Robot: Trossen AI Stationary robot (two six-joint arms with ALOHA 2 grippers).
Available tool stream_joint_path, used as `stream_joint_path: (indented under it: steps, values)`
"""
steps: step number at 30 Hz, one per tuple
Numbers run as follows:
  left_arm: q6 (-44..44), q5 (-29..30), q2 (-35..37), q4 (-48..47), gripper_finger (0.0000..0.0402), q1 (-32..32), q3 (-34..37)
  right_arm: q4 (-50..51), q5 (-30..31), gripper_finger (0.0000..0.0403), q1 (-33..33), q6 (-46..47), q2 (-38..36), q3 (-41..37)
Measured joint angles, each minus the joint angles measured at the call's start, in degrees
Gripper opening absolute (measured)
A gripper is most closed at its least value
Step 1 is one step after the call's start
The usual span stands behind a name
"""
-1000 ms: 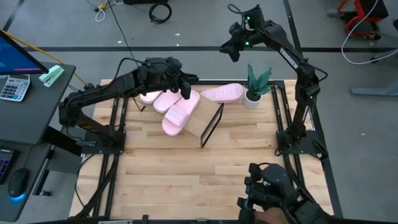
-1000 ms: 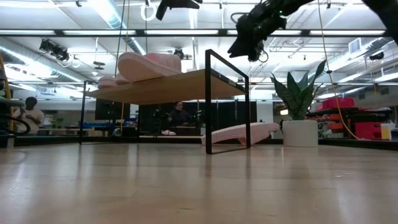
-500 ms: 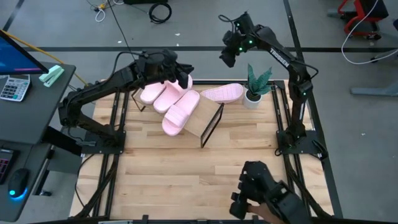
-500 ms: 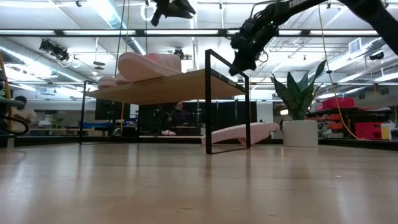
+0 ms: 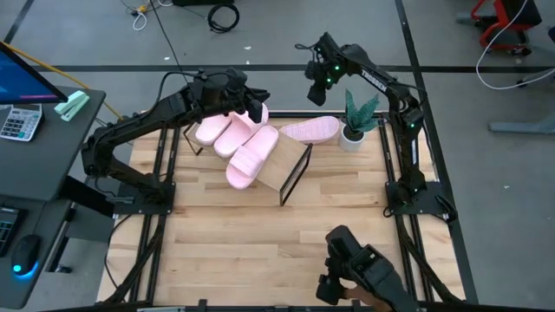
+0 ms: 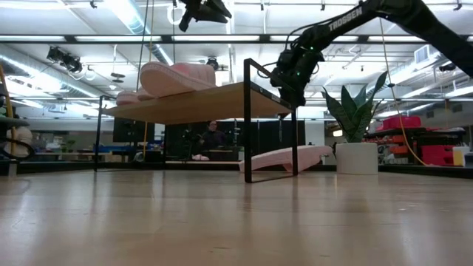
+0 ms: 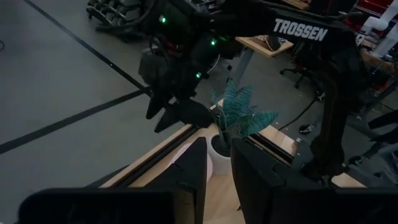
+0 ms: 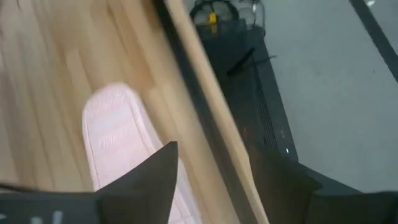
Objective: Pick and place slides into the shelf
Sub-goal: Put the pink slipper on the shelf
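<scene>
While my right claw (image 5: 314, 87) hangs in the air over the far edge of the table (image 5: 217, 234), its two fingers (image 8: 146, 177) stand parted with nothing between them. Straight below and a touch nearer to me lies one pink slide (image 5: 310, 130), flat on the tabletop, sole up, just beside the wire end frame (image 5: 297, 173) of the shelf (image 5: 279, 169). From my wrist I see that same slide (image 8: 115, 140) off to the left, partly behind my left finger, lying alongside the table's edge rail (image 8: 205, 118). Off to the outer side of the claw, near the slide's toe, a small potted plant (image 5: 355, 117) stands in a white pot.

Farther away, toward my other arm, the shelf's plank top carries three more slides (image 5: 234, 143), laid side by side and overlapping, one of them reaching toward the middle of the plank. From table height they show as pale humps (image 6: 177, 77) on the raised plank (image 6: 199, 103), with the fourth (image 6: 284, 157) low behind the end frame.

My left claw (image 5: 258, 102) hovers above the far end of that row, fingers (image 7: 193, 168) drawn close together and empty. Beyond the table, a person's hand holds a dark controller (image 5: 360, 273) at the near edge.
</scene>
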State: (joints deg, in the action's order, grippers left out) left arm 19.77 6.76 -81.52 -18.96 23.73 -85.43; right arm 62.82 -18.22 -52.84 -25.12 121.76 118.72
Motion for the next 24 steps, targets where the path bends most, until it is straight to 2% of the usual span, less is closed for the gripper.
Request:
stream_joint_path:
  steps: [6,12,14,24]
  values:
    - [-0.05,-0.02,0.0,-0.29,0.0078,0.0,0.0,3.01,1.5,0.0244,2.3,-6.48,0.09,-0.07]
    - [-2.44,0.0,0.0,-0.27,0.0078,0.0,0.0,7.04,7.33,0.0272,4.55,-12.35,0.17,-0.07]
    - [-2.46,-0.01,0.0,-0.27,0.0076,0.0,0.0,7.96,9.03,0.028,5.19,-12.96,0.17,-0.07]
    - [-3.06,-0.02,0.0,-0.66,0.0082,0.0,0.0,8.69,9.27,0.0324,6.02,-12.29,0.17,-0.09]
